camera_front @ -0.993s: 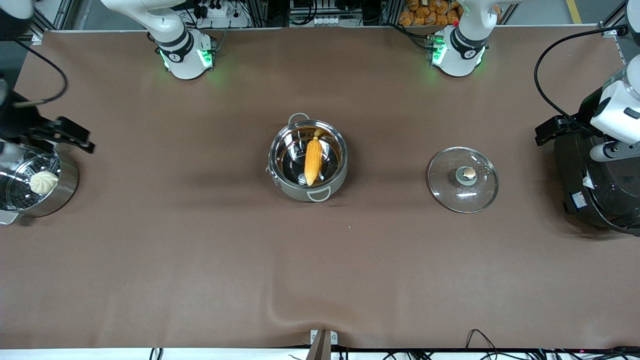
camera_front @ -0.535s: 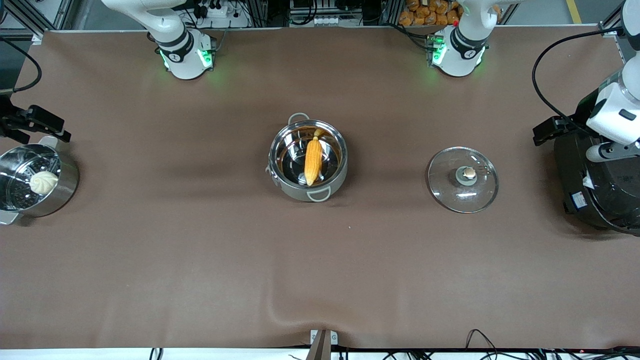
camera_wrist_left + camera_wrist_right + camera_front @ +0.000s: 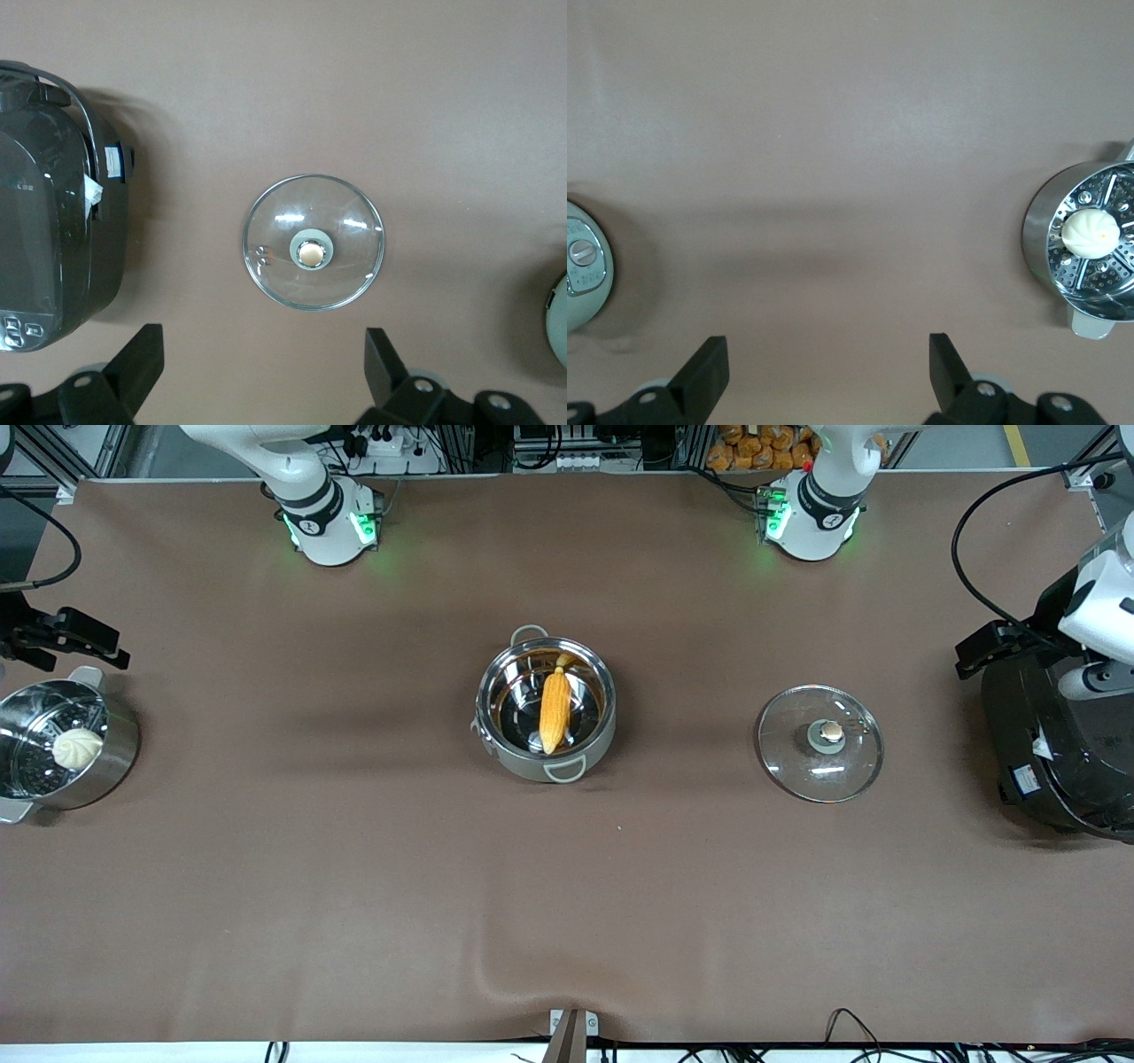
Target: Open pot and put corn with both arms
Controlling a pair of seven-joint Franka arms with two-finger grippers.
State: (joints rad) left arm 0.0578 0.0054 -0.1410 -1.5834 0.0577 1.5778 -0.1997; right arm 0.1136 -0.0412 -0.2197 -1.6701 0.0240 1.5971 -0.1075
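The steel pot (image 3: 521, 765) stands open in the middle of the table. The yellow-orange corn (image 3: 555, 710) lies inside it. The glass lid (image 3: 819, 742) with its tan knob lies flat on the table toward the left arm's end; it also shows in the left wrist view (image 3: 314, 252). My left gripper (image 3: 988, 648) is open and empty, high over the rice cooker's edge, and its fingers (image 3: 135, 367) stand wide apart in the left wrist view. My right gripper (image 3: 75, 638) is open and empty, high beside the steamer pot, with its fingers (image 3: 704, 372) wide apart.
A steel steamer pot (image 3: 115, 753) with a white bun (image 3: 77, 747) stands at the right arm's end. A big black rice cooker (image 3: 1054, 753) stands at the left arm's end. The arms' bases stand farthest from the front camera.
My right gripper has moved out toward the right arm's end of the table, off the steamer pot. My left gripper has shifted slightly over the rice cooker. Pot, corn and lid stay still.
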